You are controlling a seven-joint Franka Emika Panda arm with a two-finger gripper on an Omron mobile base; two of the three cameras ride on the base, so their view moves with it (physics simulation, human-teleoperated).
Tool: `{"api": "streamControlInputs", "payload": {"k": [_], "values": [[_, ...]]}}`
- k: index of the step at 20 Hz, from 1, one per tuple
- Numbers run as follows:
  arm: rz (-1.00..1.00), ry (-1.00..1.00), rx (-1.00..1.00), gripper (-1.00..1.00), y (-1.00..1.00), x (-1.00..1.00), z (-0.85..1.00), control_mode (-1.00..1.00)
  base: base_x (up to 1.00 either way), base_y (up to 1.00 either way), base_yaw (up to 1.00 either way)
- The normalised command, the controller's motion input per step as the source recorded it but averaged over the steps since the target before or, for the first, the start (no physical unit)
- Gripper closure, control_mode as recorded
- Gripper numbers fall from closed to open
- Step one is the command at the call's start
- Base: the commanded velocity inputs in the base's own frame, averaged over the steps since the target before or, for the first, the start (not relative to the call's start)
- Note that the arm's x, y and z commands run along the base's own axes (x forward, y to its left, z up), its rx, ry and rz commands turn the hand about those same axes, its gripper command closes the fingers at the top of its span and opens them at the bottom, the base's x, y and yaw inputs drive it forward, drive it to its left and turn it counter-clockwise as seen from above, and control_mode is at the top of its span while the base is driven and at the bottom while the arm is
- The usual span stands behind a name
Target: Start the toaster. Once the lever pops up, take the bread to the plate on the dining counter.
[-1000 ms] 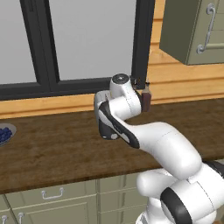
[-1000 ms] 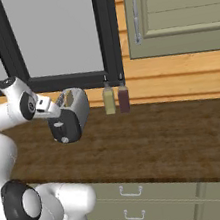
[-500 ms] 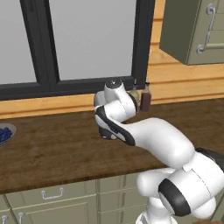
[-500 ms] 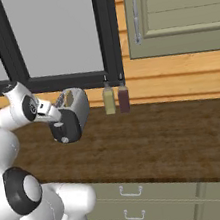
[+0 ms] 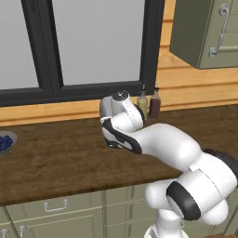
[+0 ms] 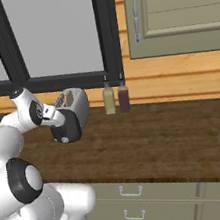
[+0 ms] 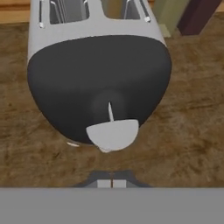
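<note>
In the left base view, the white arm (image 5: 153, 144) rose from the lower right and bent over the brown wood counter (image 5: 56, 158). Its wrist blocked the hand, so what lay just ahead of it stayed hidden. Past the wrist, against the wall under the window (image 5: 88, 42), stood two small bottles (image 5: 149, 103), one pale and one dark. Far off to the side of the arm, at the counter's end, sat a bowl of blue berries (image 5: 5, 143).

In the right base view, the silver toaster (image 6: 75, 107) stood on the counter with its black end panel turned toward the arm. The gripper (image 6: 59, 121) sat right at that panel, probably because the start lever is there. The two bottles stood just beyond the toaster, near the wall.

In the hand view, the toaster's black end lay directly ahead of the gripper (image 7: 112, 183) and very close. The two fingertips met with no gap and held nothing, a stance that suited pushing rather than grasping. Just ahead of the tips was the pale lever tab (image 7: 112, 134), at the lower end of a thin slot. Whether the tips touched it could not be told. Farther on, the two top slots showed; any bread in them was too unclear to make out. The bottles stood beyond, to one side.
</note>
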Motion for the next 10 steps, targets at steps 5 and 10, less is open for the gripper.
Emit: {"api": "streamControlInputs", "payload": {"k": [5, 10], "values": [[0.0, 0.0, 0.0, 1.0, -0.04, 0.49, -0.1, -1.0, 0.0, 0.0, 0.0], [0.0, 0.01, 0.0, 1.0, 0.0, 0.34, -0.11, -1.0, 0.0, 0.0, 0.0]]}}
